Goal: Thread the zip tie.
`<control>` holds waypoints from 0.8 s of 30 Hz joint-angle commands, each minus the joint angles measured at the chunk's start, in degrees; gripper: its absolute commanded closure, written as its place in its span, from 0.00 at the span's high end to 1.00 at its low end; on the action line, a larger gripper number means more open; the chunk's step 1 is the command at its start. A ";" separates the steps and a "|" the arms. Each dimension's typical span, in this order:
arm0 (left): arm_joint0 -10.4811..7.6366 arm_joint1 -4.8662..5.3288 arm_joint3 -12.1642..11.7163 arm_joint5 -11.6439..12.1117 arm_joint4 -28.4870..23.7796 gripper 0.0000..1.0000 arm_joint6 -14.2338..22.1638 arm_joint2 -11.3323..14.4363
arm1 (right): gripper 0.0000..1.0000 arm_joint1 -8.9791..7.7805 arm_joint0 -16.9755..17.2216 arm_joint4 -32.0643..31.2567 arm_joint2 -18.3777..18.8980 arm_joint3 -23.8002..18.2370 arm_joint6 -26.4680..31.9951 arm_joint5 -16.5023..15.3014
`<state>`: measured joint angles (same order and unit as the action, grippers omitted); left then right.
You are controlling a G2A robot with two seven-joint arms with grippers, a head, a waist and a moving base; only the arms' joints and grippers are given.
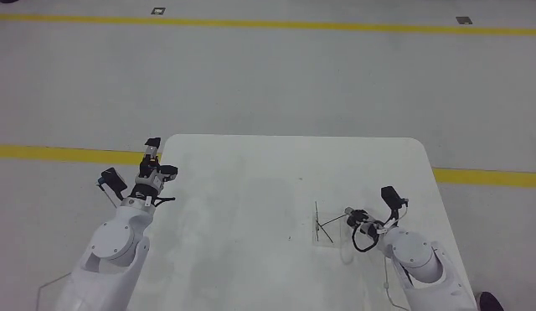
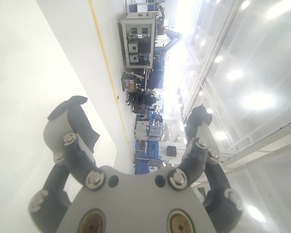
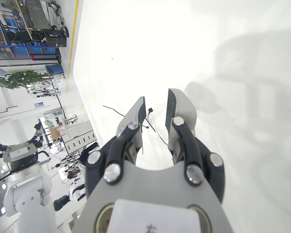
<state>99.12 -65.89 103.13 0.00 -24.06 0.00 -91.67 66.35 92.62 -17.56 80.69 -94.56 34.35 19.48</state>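
Thin black zip ties [image 1: 319,224] lie crossed on the white table [image 1: 251,194], right of its middle. In the right wrist view one tie's small square head [image 3: 150,110] and strap lie on the table between my right gripper's fingers. My right gripper [image 3: 156,101] is open and hovers low over the ties, just to their right in the top view [image 1: 352,218]. My left gripper [image 1: 156,167] is open with nothing in it, raised beside the table's left edge and far from the ties. Its two dark fingertips [image 2: 72,101] stand wide apart.
The table's rounded far-left corner [image 1: 167,141] is close to the left gripper. Yellow floor lines [image 1: 268,24] run behind the table. A cable [image 1: 362,237] loops at the right wrist.
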 commanded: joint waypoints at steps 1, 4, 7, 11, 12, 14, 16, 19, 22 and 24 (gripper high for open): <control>0.00 0.00 0.00 0.00 0.00 1.00 0.00 0.00 | 0.17 0.24 0.02 -0.21 0.12 0.02 -0.02 0.00; 0.00 0.00 0.00 0.00 0.00 1.00 0.00 0.00 | 0.09 0.58 0.11 -0.47 0.45 -0.09 0.13 0.00; 0.00 0.00 0.00 0.00 0.00 1.00 0.00 0.00 | 0.08 0.92 0.26 -0.81 0.78 -0.22 0.27 0.00; 0.00 0.00 0.00 0.00 0.00 1.00 0.00 0.00 | 0.05 1.35 0.45 -1.29 1.18 -0.40 0.47 0.00; 0.00 0.00 0.00 0.00 0.00 1.00 0.00 0.00 | 0.02 1.45 0.51 -1.37 1.30 -0.48 0.52 0.00; 0.00 0.00 0.00 0.00 0.00 1.00 0.00 0.00 | 0.00 1.68 0.66 -1.59 1.56 -0.67 0.68 0.00; 0.00 0.00 0.00 0.00 0.00 1.00 0.00 0.00 | 0.00 1.87 0.78 -1.76 1.80 -0.81 0.82 0.00; 0.00 0.00 0.00 0.00 0.00 1.00 0.00 0.00 | 0.00 2.18 0.96 -1.92 2.27 -0.96 1.06 0.00; 0.00 0.00 0.00 0.00 0.00 1.00 0.00 0.00 | 0.00 2.47 1.25 -1.95 2.82 -1.21 1.17 0.00; 0.00 0.00 0.00 0.00 0.00 1.00 0.00 0.00 | 0.00 2.67 1.57 -1.89 3.26 -1.49 1.06 0.00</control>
<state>99.12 -65.89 103.13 0.00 -24.06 0.00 -91.67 68.92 94.02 -19.50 83.71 -95.90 35.50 19.48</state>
